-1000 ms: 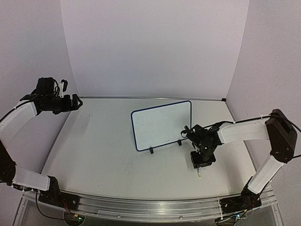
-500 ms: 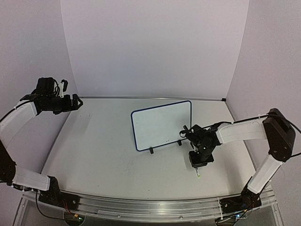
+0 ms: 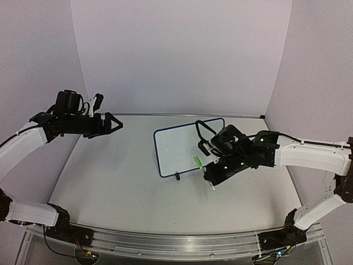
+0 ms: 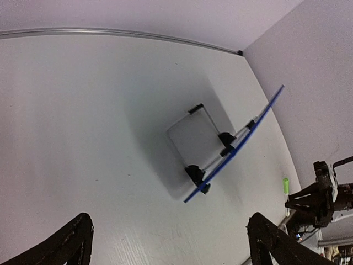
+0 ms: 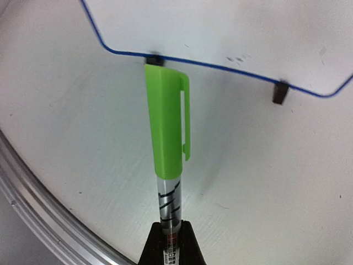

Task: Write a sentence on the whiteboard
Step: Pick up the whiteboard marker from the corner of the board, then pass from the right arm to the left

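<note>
Right tool [image 5: 171, 243] clamps marker [image 5: 169, 205], cap [image 5: 164, 127] pointing toward the whiteboard [image 5: 231, 27]; left tool [image 3: 113, 122] spread apart.

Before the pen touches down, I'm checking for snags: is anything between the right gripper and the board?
Nothing lies between the right gripper and the board, but the pen it holds has its green cap on.

Whiteboard [image 3: 185, 146]: white face, dark-blue frame, black feet [image 5: 280, 93]. Marker [image 5: 165, 132]: lime-green cap, pale barrel with black diagonal marks. Table [image 3: 121, 182]: white.
</note>
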Available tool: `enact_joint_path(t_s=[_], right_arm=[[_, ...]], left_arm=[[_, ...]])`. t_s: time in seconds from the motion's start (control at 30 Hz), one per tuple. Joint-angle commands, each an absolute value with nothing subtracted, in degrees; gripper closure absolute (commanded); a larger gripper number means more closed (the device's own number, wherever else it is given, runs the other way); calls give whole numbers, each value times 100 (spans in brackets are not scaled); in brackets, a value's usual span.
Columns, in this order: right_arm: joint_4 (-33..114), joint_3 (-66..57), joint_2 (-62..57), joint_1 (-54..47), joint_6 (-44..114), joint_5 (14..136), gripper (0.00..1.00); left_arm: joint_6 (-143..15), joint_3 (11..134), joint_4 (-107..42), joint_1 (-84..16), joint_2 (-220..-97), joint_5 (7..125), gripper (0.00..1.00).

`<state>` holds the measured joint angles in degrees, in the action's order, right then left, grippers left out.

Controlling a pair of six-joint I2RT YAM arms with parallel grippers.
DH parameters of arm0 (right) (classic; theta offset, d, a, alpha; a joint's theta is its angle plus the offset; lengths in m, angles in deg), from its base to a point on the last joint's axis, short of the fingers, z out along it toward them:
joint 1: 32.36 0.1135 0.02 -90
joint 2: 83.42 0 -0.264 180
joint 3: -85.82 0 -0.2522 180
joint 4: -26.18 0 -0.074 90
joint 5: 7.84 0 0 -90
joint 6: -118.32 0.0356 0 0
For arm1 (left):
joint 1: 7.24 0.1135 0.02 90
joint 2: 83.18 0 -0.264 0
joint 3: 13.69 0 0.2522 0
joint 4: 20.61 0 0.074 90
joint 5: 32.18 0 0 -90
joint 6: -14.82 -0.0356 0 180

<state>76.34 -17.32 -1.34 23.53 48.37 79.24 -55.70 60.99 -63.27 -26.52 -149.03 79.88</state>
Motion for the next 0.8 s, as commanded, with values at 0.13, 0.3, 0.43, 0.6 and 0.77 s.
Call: enact_joint_path(t_s=[0.13,0.3,0.43,0.6,0.77], right_arm=[[7466,-187,657,3097,3589,7990,100],[7347,382,1180,3230,3211,8099,100],[7223,635,1399,3305,3037,8144,100],[7066,766,1475,3352,2940,8160,100],[6943,764,1468,3366,2915,8078,100]], left_arm=[[-4765,6337,-5749,-4069,-15046,8820,8],[-4325,6075,-5241,-4494,-15210,9040,8],[-4006,5839,-4824,-4608,-15261,9138,7],[-4002,5878,-4855,-4696,-15485,9170,15],[-4086,5994,-4982,-4713,-15695,9221,36]])
